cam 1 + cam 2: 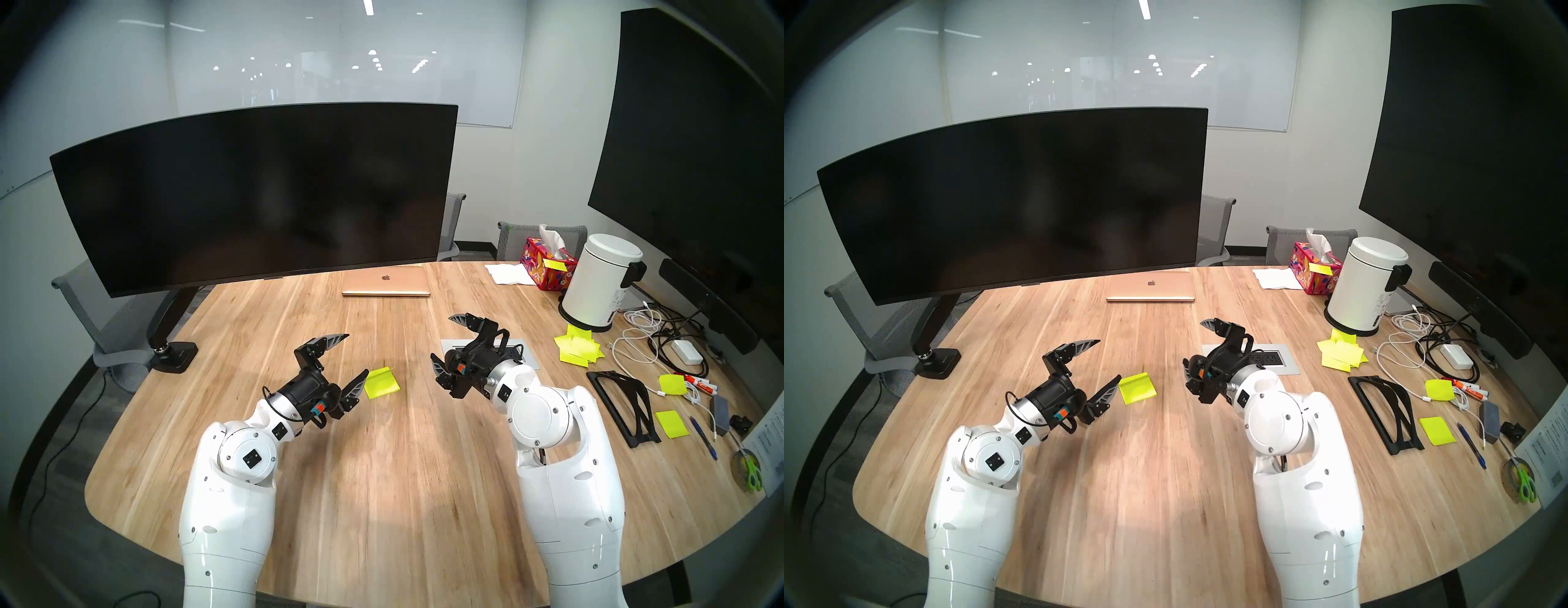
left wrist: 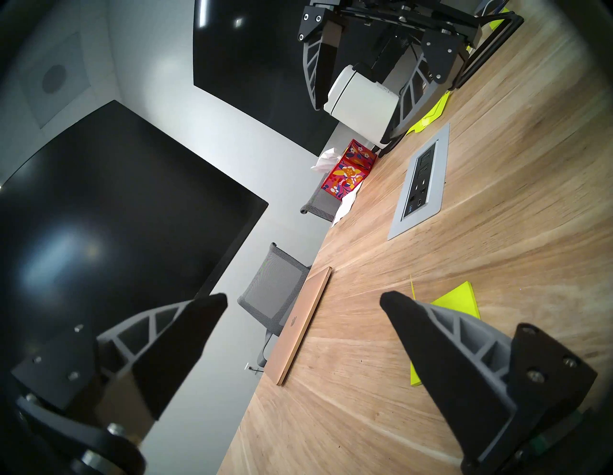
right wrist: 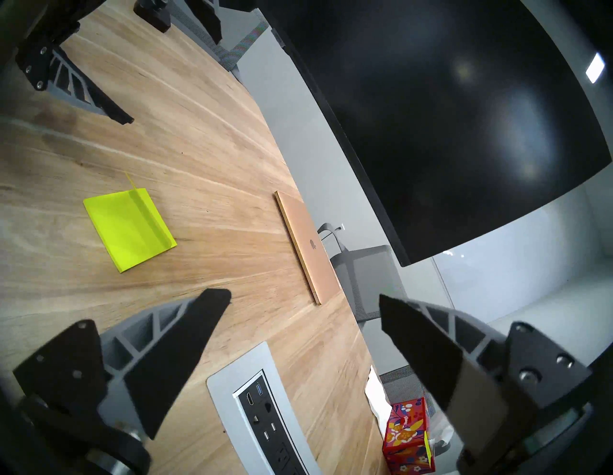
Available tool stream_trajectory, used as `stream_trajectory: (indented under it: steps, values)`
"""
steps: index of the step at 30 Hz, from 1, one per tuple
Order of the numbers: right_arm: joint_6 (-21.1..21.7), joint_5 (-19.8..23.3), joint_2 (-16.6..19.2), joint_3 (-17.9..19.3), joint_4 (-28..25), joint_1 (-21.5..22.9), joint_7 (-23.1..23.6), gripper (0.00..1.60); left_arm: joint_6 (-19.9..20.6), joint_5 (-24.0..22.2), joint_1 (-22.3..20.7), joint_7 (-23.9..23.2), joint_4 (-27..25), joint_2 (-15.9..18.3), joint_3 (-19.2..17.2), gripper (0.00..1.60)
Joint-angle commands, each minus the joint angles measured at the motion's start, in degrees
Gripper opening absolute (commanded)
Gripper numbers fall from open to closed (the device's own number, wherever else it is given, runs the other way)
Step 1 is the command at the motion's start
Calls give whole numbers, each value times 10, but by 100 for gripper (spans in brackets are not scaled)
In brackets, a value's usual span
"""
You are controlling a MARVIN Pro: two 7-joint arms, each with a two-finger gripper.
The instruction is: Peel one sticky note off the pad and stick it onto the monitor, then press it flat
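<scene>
Both grippers, left gripper and right gripper, hang wide and empty; neon yellow-green square pad lies between them, curved black monitor at twelve o'clock bare. Some notes already peeled.

The room is bright, lit from lamps up high. Their light shows as white dots on the glass wall and as soft blurry patches on the monitor. The arms drop faint shadows on the table. Every picture bends at its edges and has a dark rim. The near jaws look blurry.
</scene>
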Motion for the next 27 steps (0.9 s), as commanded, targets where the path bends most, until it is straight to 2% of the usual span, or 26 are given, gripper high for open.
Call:
stream_trajectory:
  steps: [1,6,8,9,10,11,12,27]
  values:
    - [-6,14,-2,3,-14,9,4,160,-10,-23,7,-18,-16,16,-10,160]
    - [-10,21,-2,9,-8,13,9,160,-11,-39,8,-31,-18,26,-30,160]
    - [-10,22,-3,11,-5,13,10,160,-15,-37,4,-32,-14,31,-37,79]
    - [-11,22,-3,11,-4,13,10,160,-15,-42,3,-35,-12,32,-40,62]
    - [-11,24,-4,12,-3,13,12,160,-16,-42,2,-37,-11,33,-41,70]
    - [-12,25,-4,12,-2,13,13,160,-16,-42,0,-38,-11,34,-43,128]
    - [-13,26,-4,12,-2,13,16,160,-16,-45,-1,-40,-11,33,-44,160]
    - [-13,25,-10,-10,13,36,50,160,0,-41,-10,-56,-9,21,-48,160]
